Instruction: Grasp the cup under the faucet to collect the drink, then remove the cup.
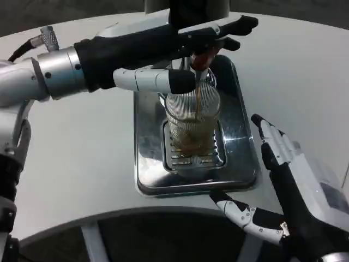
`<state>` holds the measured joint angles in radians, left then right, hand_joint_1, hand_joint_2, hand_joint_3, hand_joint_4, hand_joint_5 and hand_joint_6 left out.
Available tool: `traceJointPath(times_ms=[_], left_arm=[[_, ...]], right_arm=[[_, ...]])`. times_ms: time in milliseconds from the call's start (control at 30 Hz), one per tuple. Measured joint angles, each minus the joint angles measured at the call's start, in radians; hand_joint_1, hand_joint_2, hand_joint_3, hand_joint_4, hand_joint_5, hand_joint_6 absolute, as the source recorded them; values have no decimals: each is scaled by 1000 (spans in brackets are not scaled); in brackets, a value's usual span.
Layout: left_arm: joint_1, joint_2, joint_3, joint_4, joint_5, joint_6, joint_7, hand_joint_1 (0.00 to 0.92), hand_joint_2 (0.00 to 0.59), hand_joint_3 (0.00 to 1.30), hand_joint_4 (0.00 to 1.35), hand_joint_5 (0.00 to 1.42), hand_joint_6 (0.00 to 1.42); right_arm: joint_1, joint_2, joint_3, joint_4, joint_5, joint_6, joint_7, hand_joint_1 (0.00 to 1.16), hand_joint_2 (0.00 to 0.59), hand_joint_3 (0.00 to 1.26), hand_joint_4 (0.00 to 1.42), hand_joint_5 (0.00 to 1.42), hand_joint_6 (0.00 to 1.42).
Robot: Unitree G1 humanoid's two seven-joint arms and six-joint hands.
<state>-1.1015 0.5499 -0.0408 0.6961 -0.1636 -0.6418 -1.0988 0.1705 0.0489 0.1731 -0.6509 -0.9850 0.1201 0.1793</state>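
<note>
Under the faucet [200, 61]: ribbed clear cup [192, 126] on metal drip tray [240, 136], brown drink streaming in.
Left hand [180, 46]: reaching over the faucet, grip unclear.
Right hand [283, 185]: fingers spread, holding nothing, beside the tray.

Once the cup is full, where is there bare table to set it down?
Bare table lies left of the tray, below the left hand. The far right table is bare too. It is crowded at the cup under the tap, and near the right hand.

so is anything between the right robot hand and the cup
Hardly anything. The right robot hand waits open beside the tray; only the tray's raised rim lies between it and the ribbed glass cup, which is filling under the faucet.
</note>
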Motion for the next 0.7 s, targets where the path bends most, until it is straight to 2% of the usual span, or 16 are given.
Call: traceJointPath(times_ms=[433, 700], left_arm=[[4, 11, -8, -1, 17, -55, 18, 0, 6, 16, 0, 62, 0], [7, 16, -9, -1, 17, -62, 27, 0, 10, 25, 0, 62, 0]], right_arm=[[-144, -17, 9, 137, 107, 37, -52, 578, 242, 0, 0, 0, 0], [-215, -22, 33, 212, 149, 58, -65, 553, 207, 0, 0, 0, 0]])
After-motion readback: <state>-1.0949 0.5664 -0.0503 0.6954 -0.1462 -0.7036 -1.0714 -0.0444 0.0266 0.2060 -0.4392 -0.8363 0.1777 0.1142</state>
